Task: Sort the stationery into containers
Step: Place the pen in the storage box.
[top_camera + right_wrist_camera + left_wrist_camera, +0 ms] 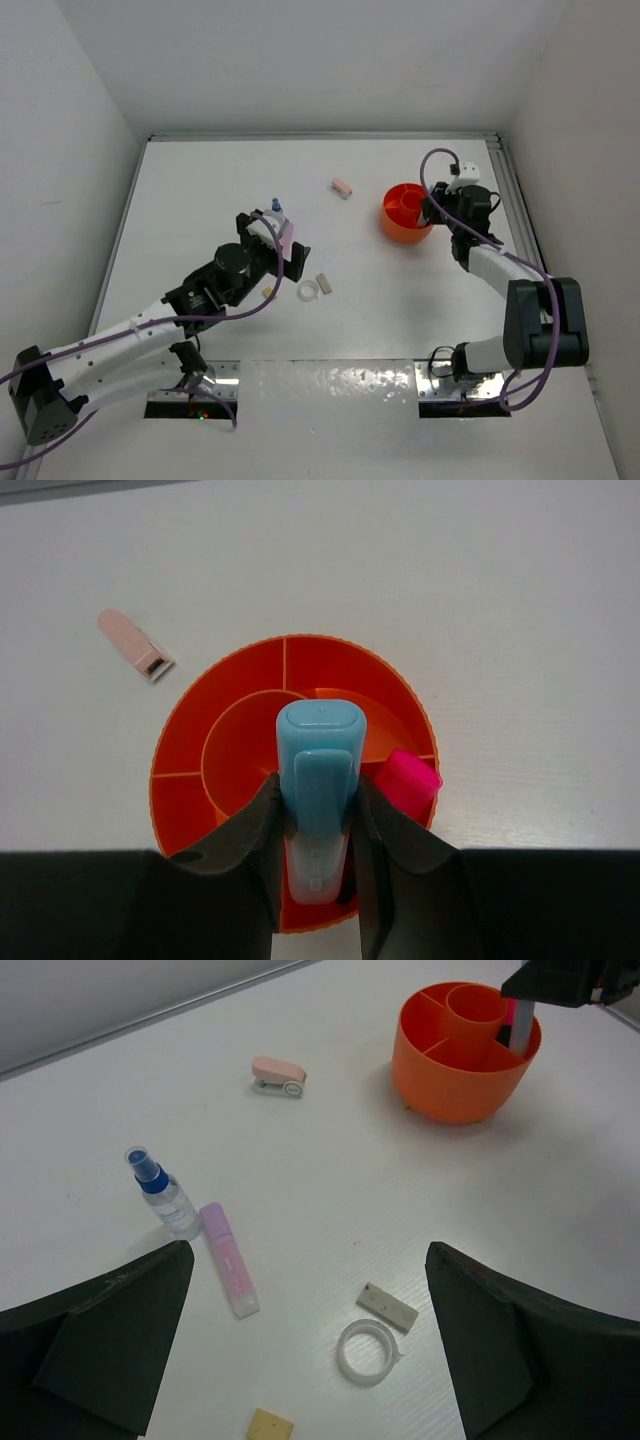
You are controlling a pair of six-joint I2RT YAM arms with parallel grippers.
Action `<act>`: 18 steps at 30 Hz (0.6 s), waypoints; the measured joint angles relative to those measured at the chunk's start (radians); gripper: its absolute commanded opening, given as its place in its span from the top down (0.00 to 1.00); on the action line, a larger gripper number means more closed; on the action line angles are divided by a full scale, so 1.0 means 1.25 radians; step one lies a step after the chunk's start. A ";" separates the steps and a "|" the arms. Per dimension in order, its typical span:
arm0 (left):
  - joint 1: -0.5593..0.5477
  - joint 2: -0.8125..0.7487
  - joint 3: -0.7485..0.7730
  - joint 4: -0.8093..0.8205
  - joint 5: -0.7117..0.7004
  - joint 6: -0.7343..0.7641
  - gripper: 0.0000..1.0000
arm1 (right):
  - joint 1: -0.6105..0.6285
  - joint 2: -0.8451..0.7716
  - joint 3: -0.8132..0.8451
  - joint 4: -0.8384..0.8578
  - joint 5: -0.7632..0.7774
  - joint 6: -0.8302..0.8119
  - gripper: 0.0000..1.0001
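Grips smooth rounded blue tube point(320, 742) in right gripper point(318, 815) above round orange plastic tub point(178, 752); holds left gripper point(310, 1332) wide apart.

White arm links point(120, 335), black joints point(545, 320), purple cables point(424, 170), dark fingers point(100, 1340).

White table point(200, 190), matte surface. Plain white walls point(300, 60) enclose three sides. Metal rail point(300, 137) along far edge. Lighting even.
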 measured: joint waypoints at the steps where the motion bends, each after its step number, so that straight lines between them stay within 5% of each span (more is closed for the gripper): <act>1: 0.004 0.000 0.000 0.000 0.000 0.000 0.00 | 0.000 0.000 -0.009 0.017 -0.003 -0.002 1.00; 7: 0.026 0.003 0.000 0.001 0.006 0.000 0.00 | -0.005 0.002 -0.096 0.146 -0.030 -0.015 1.00; 12: 0.037 0.012 0.000 0.005 0.014 0.001 0.00 | -0.005 0.003 -0.123 0.203 -0.043 -0.019 0.44; 18: 0.052 0.035 0.009 -0.001 0.039 0.001 0.00 | -0.002 -0.037 -0.130 0.193 -0.053 -0.017 0.34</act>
